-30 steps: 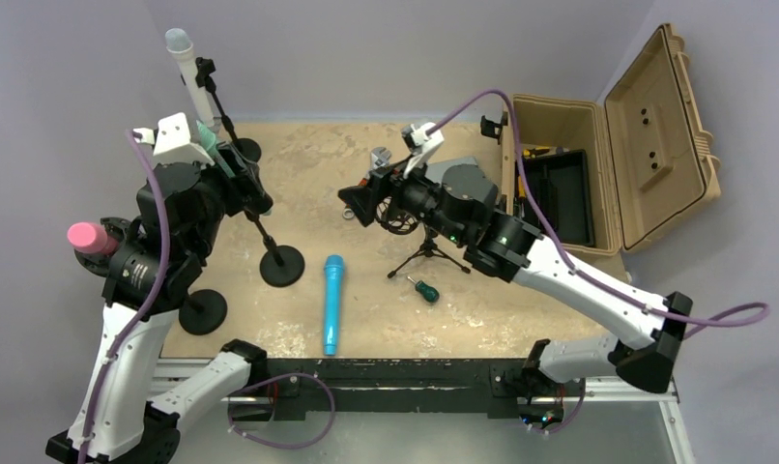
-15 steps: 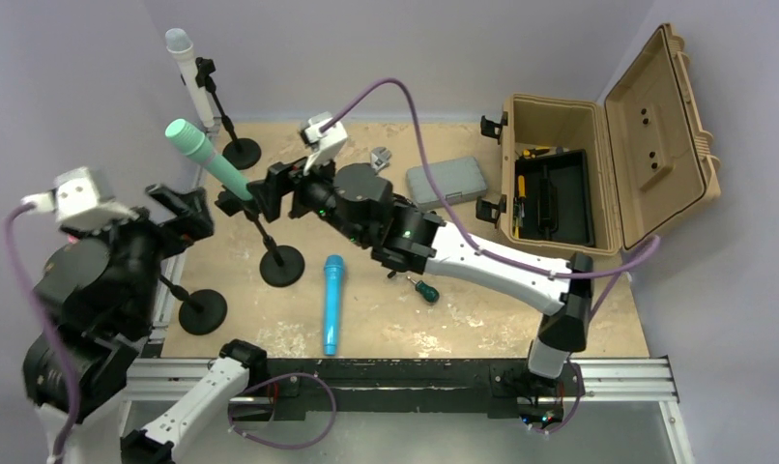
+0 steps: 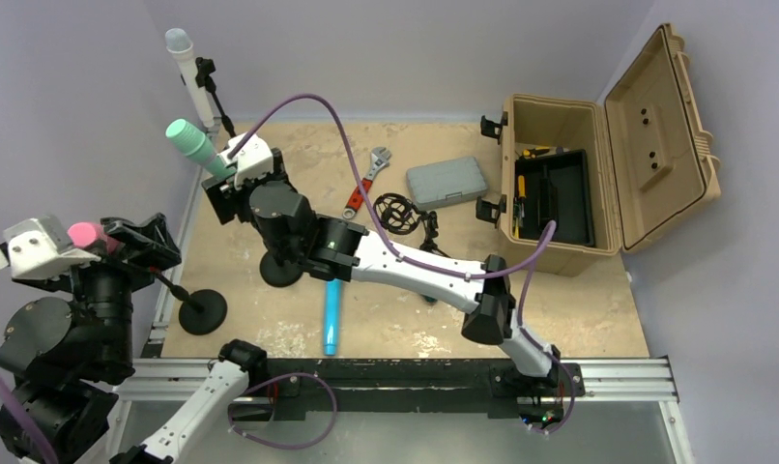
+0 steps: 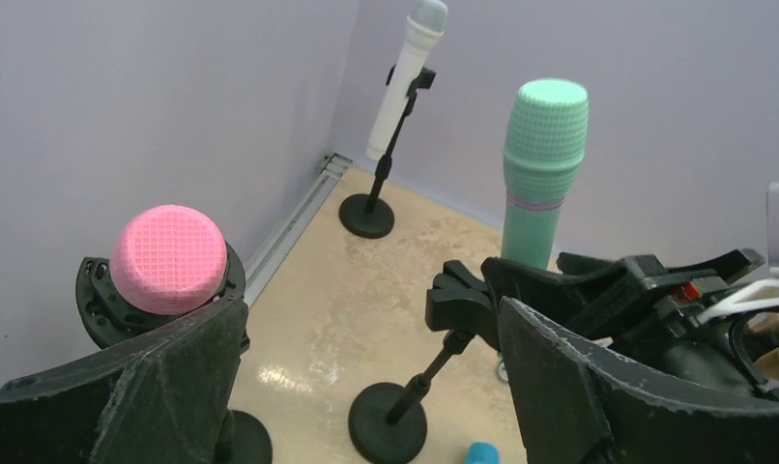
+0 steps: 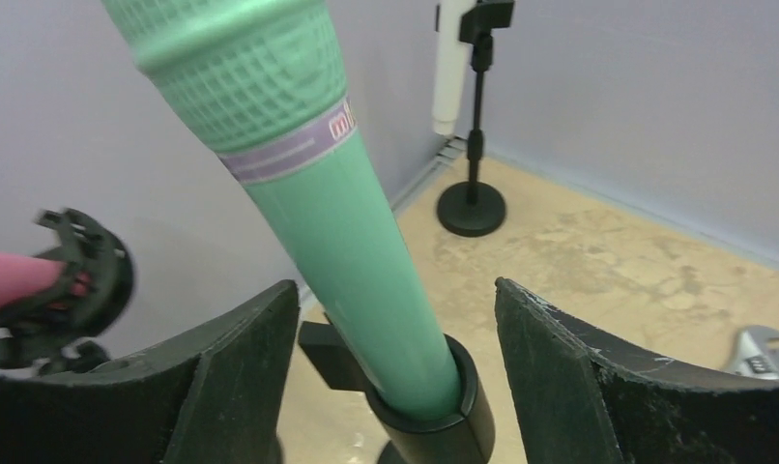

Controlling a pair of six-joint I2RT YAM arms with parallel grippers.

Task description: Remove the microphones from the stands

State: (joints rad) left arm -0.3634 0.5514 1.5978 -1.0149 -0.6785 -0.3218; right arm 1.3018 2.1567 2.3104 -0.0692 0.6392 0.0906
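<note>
Microphone (image 5: 352, 232) seated in stand (image 5: 460, 391), stand's base cut off at frame bottom, right gripper (image 5: 395, 285) spread astride microphone, left gripper (image 4: 371, 304) splayed.

Toolbox (image 3: 560, 184) at right edge of counter (image 3: 560, 309), lid up. Small case (image 3: 447, 182) left of it; wrench (image 3: 368, 177) further left; shock mount (image 3: 397, 211) just before case. Corner microphone (image 3: 185, 60) on corner stand (image 4: 366, 215), far left. Middle microphone (image 3: 194, 143) on middle stand (image 3: 281, 269), nearer, tilted left; right pincer (image 5: 395, 300) straddles its shaft above clip, fingers not touching it. Left microphone (image 3: 86, 235) on left stand (image 3: 202, 311) at left edge, just beside left pincer (image 4: 366, 319). Loose microphone (image 3: 331, 314) flat near front, right of middle stand's base.
</note>
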